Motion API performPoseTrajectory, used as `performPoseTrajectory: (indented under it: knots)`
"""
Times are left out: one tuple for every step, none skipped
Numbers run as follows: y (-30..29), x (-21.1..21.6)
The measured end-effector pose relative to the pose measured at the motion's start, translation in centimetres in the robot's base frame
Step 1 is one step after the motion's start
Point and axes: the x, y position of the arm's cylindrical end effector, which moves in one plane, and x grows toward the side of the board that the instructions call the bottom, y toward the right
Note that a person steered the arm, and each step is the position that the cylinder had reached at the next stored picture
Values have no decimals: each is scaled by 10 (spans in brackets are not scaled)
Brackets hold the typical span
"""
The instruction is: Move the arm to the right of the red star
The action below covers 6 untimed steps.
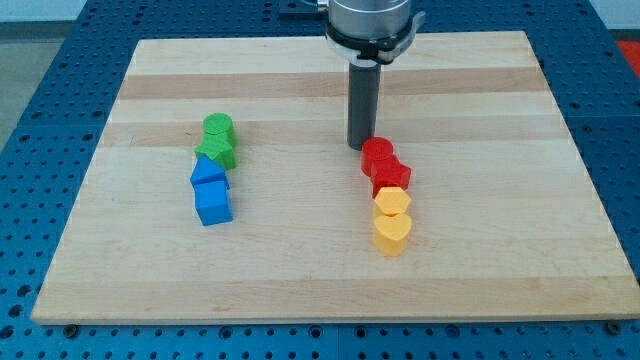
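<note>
The red star lies right of the board's centre, touching a red round block just above it. My tip rests on the board at the upper left edge of the red round block, so it is above and left of the red star. A yellow hexagon and a yellow heart continue the column below the star.
On the view's left stands a second column: a green round block, a green star, a blue block and a blue cube. The wooden board lies on a blue perforated table.
</note>
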Motion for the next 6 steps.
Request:
performPoseTrajectory:
  knots:
    - [9, 0]
    - [9, 0]
    - [4, 0]
    - [-10, -4]
    - [-26, -11]
    - [-41, -17]
